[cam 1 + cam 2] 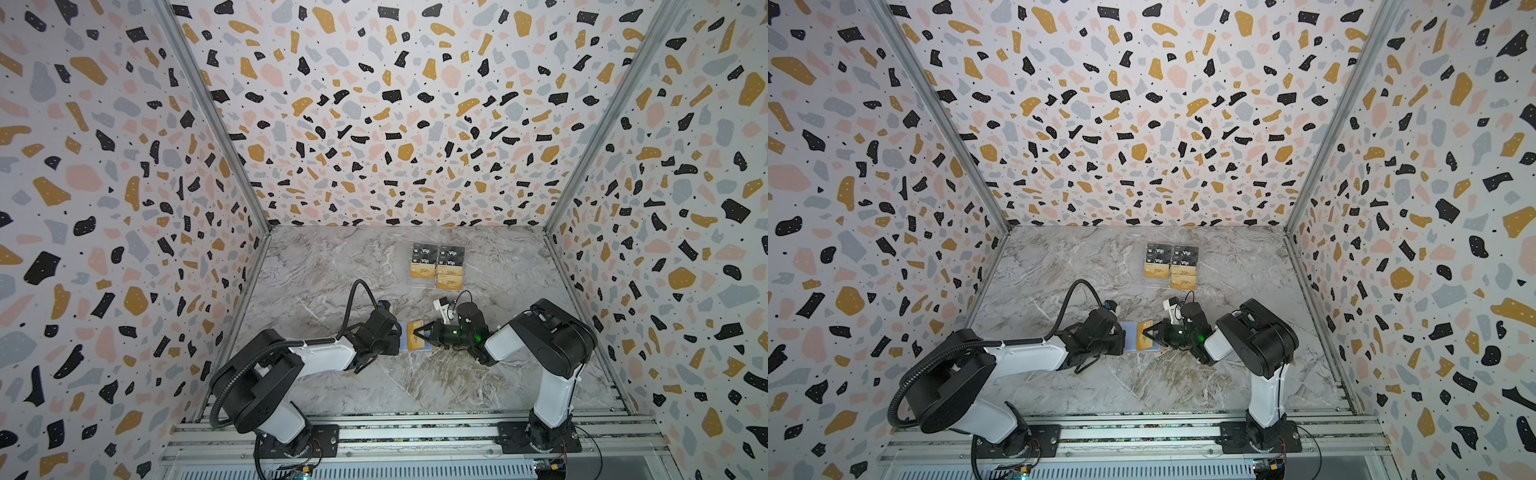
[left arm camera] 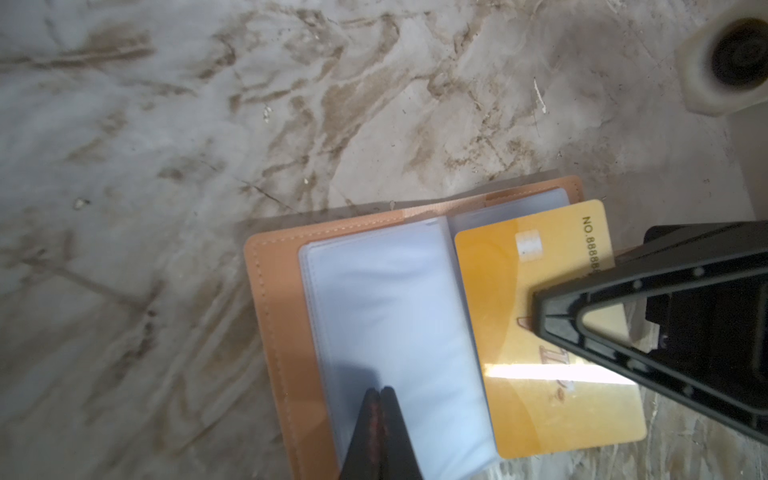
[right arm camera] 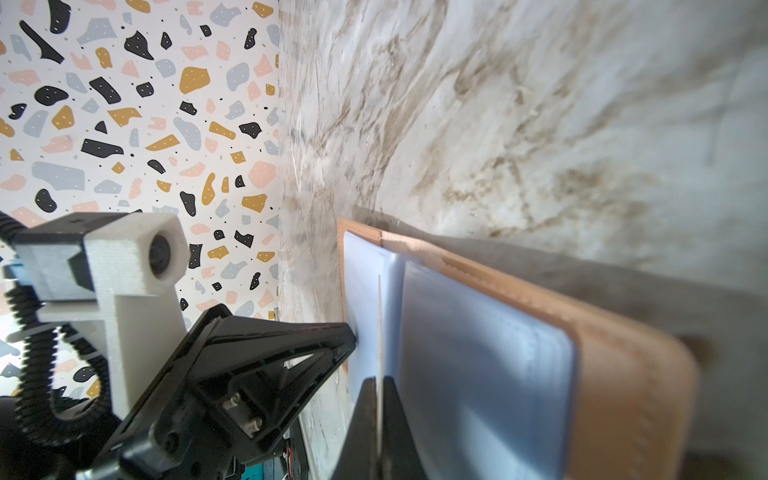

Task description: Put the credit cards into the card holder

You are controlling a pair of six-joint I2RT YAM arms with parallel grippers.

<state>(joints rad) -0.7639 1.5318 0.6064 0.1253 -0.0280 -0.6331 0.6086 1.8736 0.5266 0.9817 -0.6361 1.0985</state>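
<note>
The holder point(image 1: 403, 337) lies open on the marble table point(image 1: 332, 257), about midway between the side edges and somewhat nearer the front edge, with a gripper at each side of it. In the left wrist view its tan cover point(image 2: 282, 332) lies flat and the pale blue sleeves point(image 2: 395, 311) fan over the spine.

The left gripper point(image 2: 376, 392) has its fingers pressed together, tips resting on the sleeves of the page on its own side. Whether a sleeve is caught between them cannot be told.

The right gripper point(image 3: 379, 386) is clamped on a gold card point(image 2: 498, 291), whose thin edge point(image 3: 379, 324) runs out from between the fingers in the right wrist view. The card lies over the other half of the holder, one long edge near the spine, its far corners past the cover's edge. Whether that edge has entered a sleeve cannot be told.

The other cards point(image 1: 436, 266) lie in two columns near the back edge, just right of the middle, well apart from the holder. The black ones are toward the back, the gold ones toward the front, in both top views point(image 1: 1170, 266).
</note>
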